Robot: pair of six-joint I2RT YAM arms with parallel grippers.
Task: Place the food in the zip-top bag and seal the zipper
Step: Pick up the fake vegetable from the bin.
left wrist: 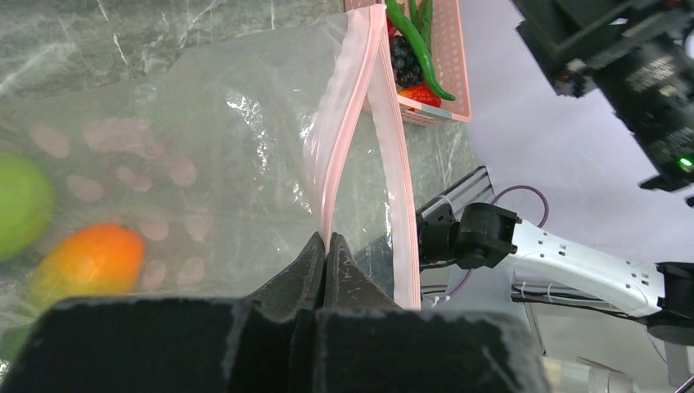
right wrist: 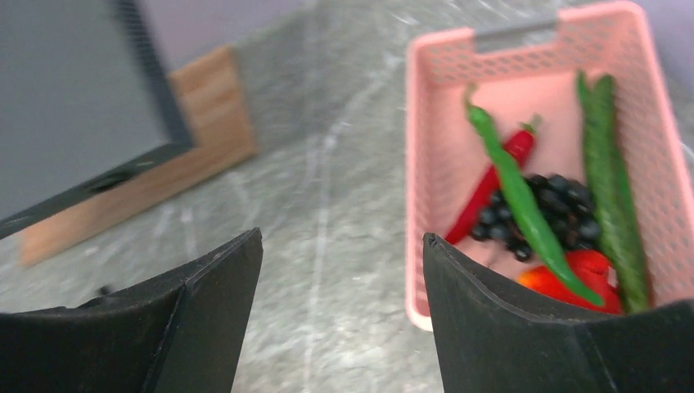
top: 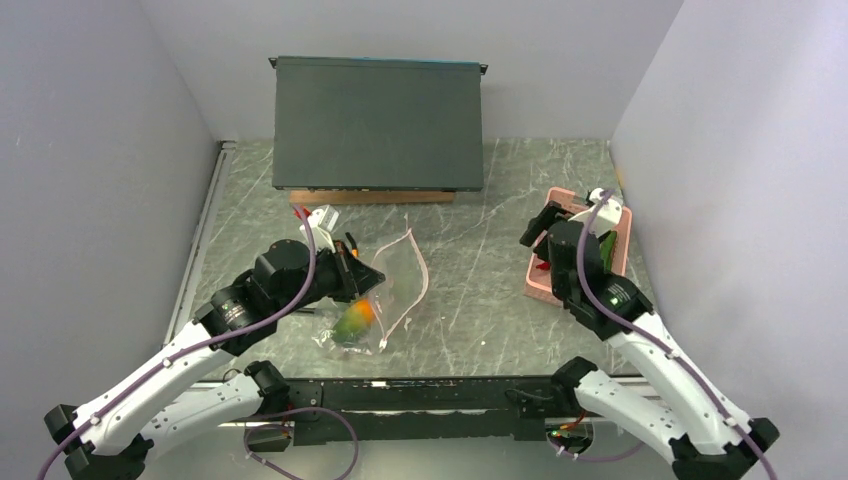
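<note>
Mid-left, left gripper (left wrist: 326, 255): jaws are pressing together, pinching one lip of the zipper (left wrist: 348, 123) on the zip-top bag (left wrist: 205, 139). The other lip is standing apart from it, so the mouth is gaping. The bag is lying on the marbled table (top: 470, 290), just ahead of the left arm. Inside, a lime-green fruit (left wrist: 20, 205) and an orange-yellow piece (left wrist: 90, 258) are sitting side by side at the closed end.

Far right, right gripper (right wrist: 340, 311): fingers are standing spread, gripping nothing, hovering beside the near-left rim of the pink basket (right wrist: 425, 139).

Other food is lying in that basket: a red chili (right wrist: 491, 184), a long green pepper (right wrist: 520, 196) crossing it, a dark green cucumber (right wrist: 610, 188) along the right wall, dark berries (right wrist: 565, 196) and a red lump (right wrist: 585, 266), possibly a strawberry; focus is soft there.

At the back, a dark flat box (top: 378, 122) is resting over a wooden block (top: 370, 197).
</note>
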